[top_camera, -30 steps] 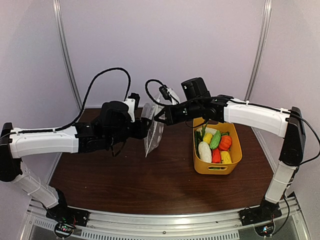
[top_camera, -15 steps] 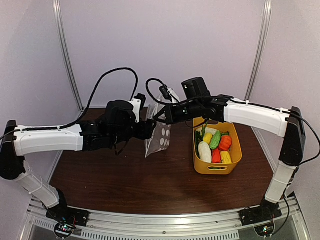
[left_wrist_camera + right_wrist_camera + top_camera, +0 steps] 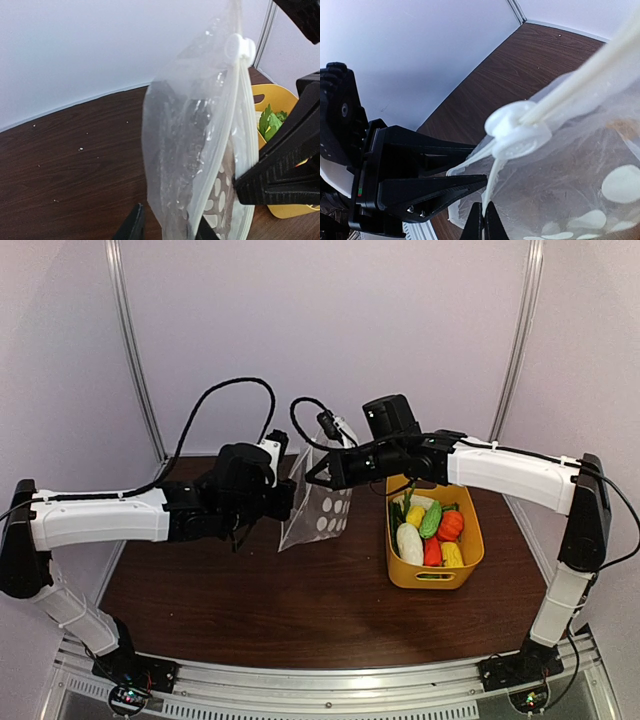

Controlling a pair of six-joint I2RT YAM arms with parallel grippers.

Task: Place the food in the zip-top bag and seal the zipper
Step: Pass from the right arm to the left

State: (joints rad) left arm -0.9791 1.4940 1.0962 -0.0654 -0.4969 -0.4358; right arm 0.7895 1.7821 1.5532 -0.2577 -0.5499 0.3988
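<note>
A dark brown wooden table (image 3: 250, 600) is seen from above, with pale walls behind it. A yellow basket (image 3: 470, 562) is set on the right side of the table. It is filled with toy vegetables (image 3: 430, 530) in white, green, red, orange and yellow.

Dark wood table (image 3: 250, 610), pale walls (image 3: 330, 330)

There are two robot arms, each with one tool, the left tool (image 3: 287, 498) and the right tool (image 3: 318, 474), one clear dotted bag (image 3: 322, 508), one yellow basket (image 3: 432, 571), and about six toy vegetables (image 3: 430, 530) in it.
</note>
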